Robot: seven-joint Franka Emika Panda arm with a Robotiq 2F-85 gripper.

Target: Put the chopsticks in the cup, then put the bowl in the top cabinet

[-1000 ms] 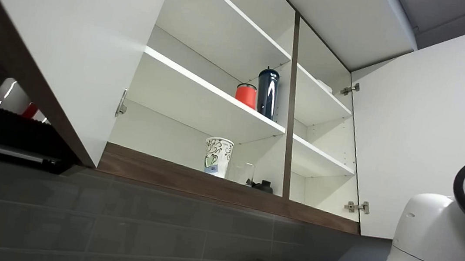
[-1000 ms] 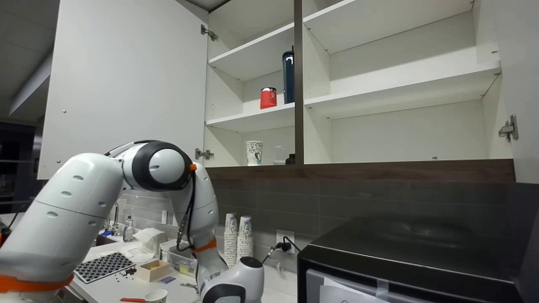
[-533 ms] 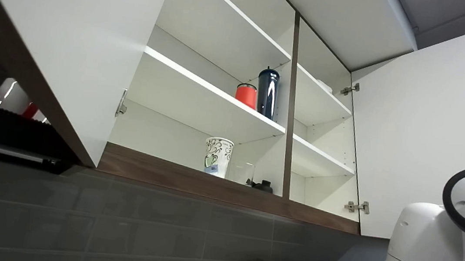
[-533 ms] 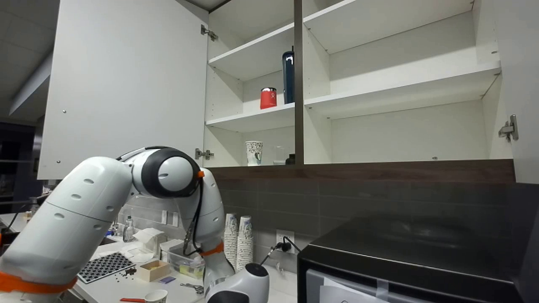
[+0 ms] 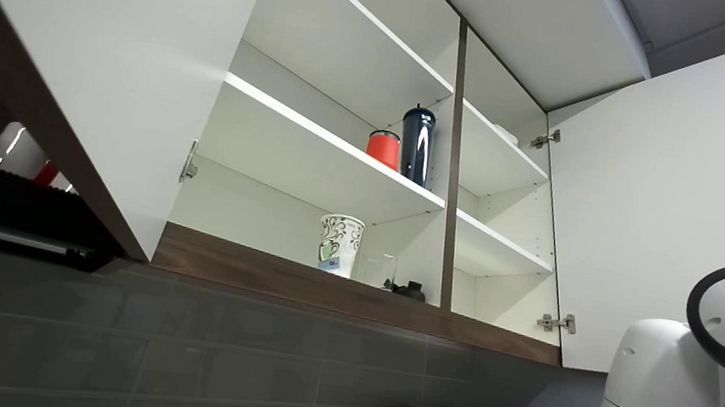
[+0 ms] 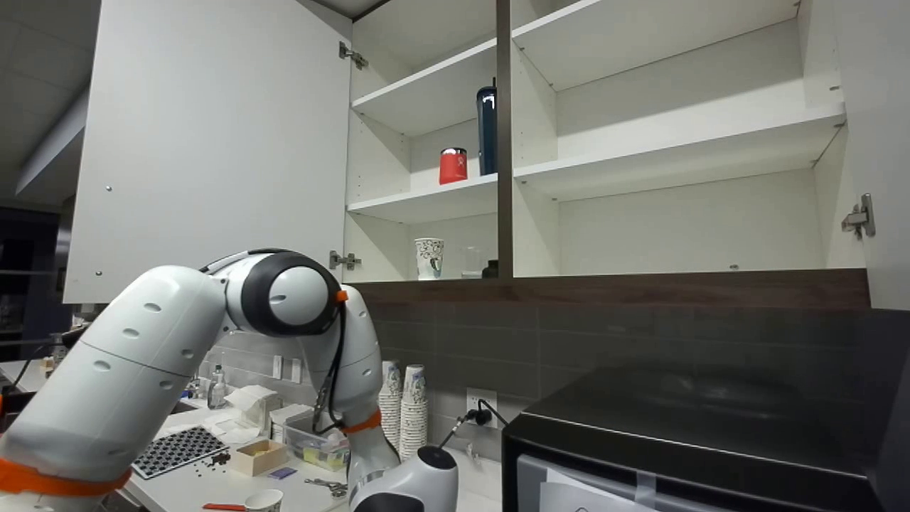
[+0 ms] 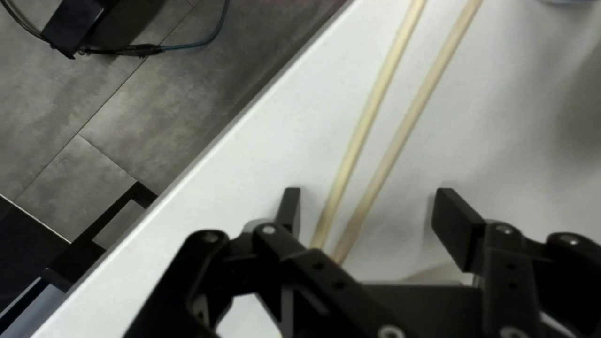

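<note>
- Chopsticks (image 7: 363, 134), a pair of thin, straight, pale cream sticks, are seen lying side by side on the smooth white counter (image 7: 244, 164) in the wrist view, near its edge.
- The black two-fingered end effector (image 7: 367, 209) is set around the pair with its jaws well apart; a bare gap is shown between each jaw and the sticks, so nothing is gripped. The sticks' near ends are hidden by its linkage.
- By judgement, the opening step is in hand: the chopsticks are lined up to be grasped, and the first half of the task is not yet done.
- For the next move, both sticks should be caught at once; the jaws need to be closed evenly, since the pair is slanted between them and set nearer the jaw at that view's left. Whether further lowering is needed cannot be told.
- A lift and a turn toward upright would then be called for; whether the white round-rimmed cup (image 6: 264, 502) at the bottom of an exterior view is meant cannot be told.
- The bowl cannot be made out with certainty; the large white wall cabinet (image 6: 640, 171) with a dark brown wooden bottom edge is shown open in both exterior views.
</note>
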